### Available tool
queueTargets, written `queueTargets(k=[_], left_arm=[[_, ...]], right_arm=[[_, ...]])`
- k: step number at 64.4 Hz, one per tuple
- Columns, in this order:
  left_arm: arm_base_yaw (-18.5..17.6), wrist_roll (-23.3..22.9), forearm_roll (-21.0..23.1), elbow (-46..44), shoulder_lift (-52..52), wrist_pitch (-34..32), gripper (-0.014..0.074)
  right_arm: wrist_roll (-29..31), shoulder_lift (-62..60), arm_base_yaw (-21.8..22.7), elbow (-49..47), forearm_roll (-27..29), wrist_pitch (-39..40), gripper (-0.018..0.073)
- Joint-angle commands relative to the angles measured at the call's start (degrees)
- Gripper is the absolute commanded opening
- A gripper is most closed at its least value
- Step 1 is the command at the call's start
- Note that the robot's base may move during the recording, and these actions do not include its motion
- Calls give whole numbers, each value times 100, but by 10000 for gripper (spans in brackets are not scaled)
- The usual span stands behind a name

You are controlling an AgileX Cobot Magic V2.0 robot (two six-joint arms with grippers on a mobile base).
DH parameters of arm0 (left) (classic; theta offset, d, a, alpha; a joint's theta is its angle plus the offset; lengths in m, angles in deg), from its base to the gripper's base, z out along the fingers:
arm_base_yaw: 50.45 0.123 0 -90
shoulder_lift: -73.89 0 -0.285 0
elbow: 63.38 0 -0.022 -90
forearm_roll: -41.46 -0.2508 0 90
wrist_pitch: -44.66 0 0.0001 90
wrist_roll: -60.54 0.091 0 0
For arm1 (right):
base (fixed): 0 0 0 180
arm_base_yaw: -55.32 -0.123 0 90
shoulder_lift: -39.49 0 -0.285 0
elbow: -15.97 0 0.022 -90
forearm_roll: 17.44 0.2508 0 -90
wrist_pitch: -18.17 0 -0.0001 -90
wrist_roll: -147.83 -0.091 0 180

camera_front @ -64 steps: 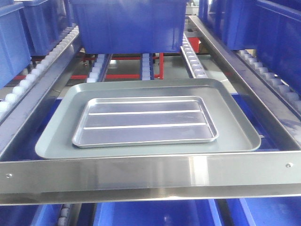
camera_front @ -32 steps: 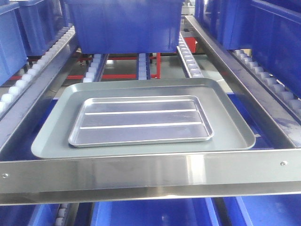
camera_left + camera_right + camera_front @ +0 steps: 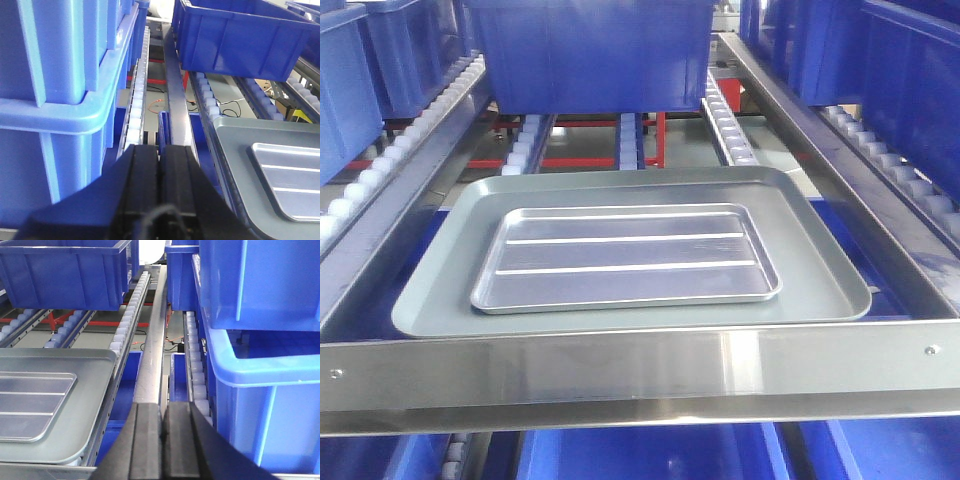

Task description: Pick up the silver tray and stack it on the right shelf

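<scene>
Gleaming steel roller rack [image 3: 640, 370] — blue bins [image 3: 590, 50]

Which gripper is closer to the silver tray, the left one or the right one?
Neither clearly. The left gripper is past the silver tray's left side, the right gripper past its right side, each shut over a side rail.

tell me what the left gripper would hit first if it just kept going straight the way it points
Probably the steel rail between the lanes: the left gripper, jaws shut, points along it, with roller strips either side. The silver tray lies off to its right. Depth is unclear.
</scene>
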Motion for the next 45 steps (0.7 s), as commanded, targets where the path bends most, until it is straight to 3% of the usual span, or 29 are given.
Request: queueTargets(k=[1, 45], left_arm=[[3, 0, 53, 106, -67, -500, -92], [3, 0, 53, 106, -67, -500, -92]], right_arm=[[54, -120, 48, -110, -55, 464, 48], [54, -120, 48, -110, -55, 464, 48]])
